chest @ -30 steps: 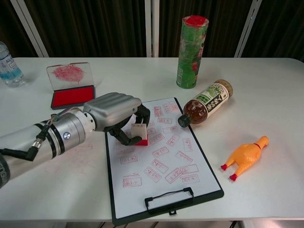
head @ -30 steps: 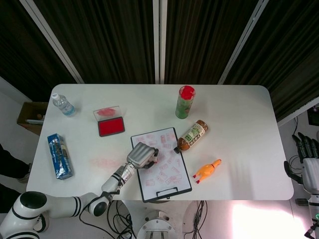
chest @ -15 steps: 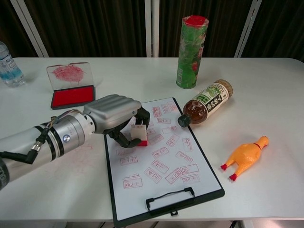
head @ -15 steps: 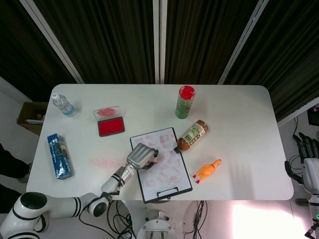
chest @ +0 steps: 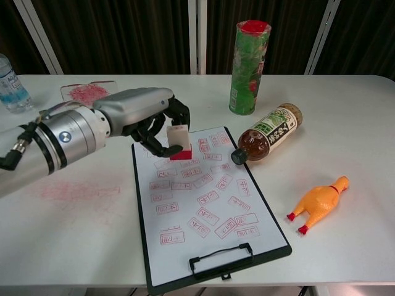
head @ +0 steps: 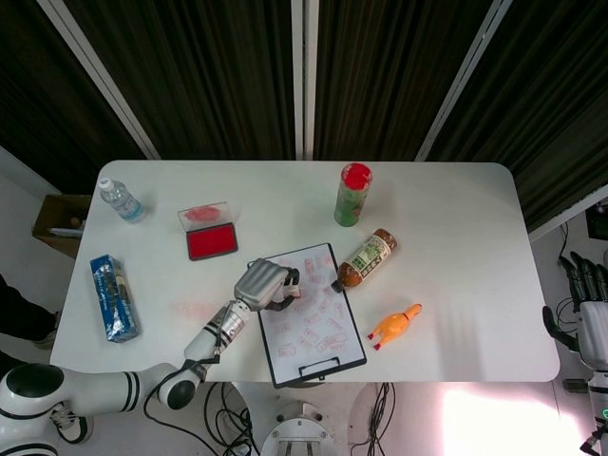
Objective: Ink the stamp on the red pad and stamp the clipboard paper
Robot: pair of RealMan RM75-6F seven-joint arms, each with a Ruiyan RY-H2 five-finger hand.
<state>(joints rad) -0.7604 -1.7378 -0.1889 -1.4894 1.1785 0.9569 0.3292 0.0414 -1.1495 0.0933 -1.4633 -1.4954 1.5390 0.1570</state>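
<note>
- Left hand [chest: 145,120] grips the stamp [chest: 178,141] between thumb and fingers, held just above the middle of the far half of the clipboard paper [chest: 203,203].
- Advised: re-ink on the red pad [head: 211,242], far-left of the clipboard; press level, lift straight.
- Right hand [head: 591,309] hangs off the table's right edge, fingers apart, empty.
- Bottle [chest: 267,134] label and stamp prints: writing not legible.

A tall green canister with a red lid [chest: 249,58] stood upright on the white tabletop [chest: 345,117]. A brown tea bottle [chest: 268,134] and an orange rubber chicken [chest: 319,204] lay nearby.
</note>
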